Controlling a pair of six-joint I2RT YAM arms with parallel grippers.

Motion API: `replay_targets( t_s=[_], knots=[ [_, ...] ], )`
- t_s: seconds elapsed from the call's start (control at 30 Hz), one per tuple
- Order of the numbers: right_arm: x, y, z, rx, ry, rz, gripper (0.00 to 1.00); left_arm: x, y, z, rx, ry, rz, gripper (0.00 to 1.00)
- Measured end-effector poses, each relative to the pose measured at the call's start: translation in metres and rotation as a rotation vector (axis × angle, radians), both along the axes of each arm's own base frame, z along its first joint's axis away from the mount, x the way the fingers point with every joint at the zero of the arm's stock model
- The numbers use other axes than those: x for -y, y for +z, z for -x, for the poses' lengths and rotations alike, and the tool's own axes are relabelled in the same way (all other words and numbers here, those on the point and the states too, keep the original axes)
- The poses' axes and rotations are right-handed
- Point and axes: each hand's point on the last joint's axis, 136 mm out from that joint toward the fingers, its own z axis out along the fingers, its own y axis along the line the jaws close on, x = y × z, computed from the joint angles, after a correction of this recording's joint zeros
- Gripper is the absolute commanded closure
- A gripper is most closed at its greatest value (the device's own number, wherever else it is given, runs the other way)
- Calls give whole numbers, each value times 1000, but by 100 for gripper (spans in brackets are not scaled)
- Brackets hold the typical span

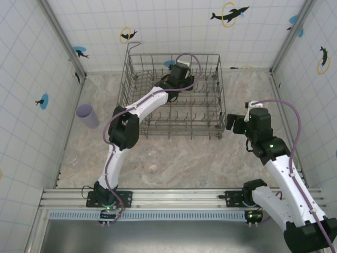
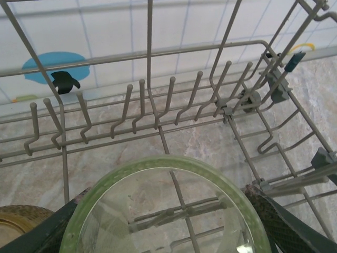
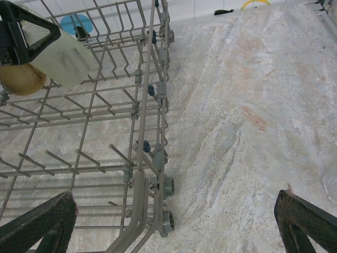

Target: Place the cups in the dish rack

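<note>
**Top external.** The left gripper [image 1: 180, 78] is deep inside the dish rack [image 1: 221, 89], near its far wall. The right gripper [image 1: 231, 123] hangs just outside the rack's right side. A lavender cup [image 1: 87, 116] lies on the worktop [image 1: 174, 158], well left of the rack.

**Left wrist.** The jaws pinch a pale green cup [image 2: 168, 211], one finger [image 2: 287, 221] on each flank. Its mouth faces back at the wrist. Its long axis runs down toward the rack floor, base leading. An amber cup [image 2: 16, 221] sits just beside it.

My judgement: lower slowly, seat the base between tine rows, stay clear of the amber cup, and release only once the cup is supported.

**Right wrist.** The right jaws are spread wide and empty over bare worktop beside the rack.
</note>
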Motion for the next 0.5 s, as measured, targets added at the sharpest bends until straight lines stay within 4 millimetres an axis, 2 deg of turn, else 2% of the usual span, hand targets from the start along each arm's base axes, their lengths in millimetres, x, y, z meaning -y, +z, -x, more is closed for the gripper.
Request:
replay_targets(
  t_s=[0.3, 0.5],
  knots=[
    [1, 0, 0, 1, -3, 8, 0, 2, -2, -3, 35, -16, -52, 100],
    [1, -1, -1, -1, -3, 13, 0, 10, -28, -4, 53, -48, -146, 100]
  ],
)
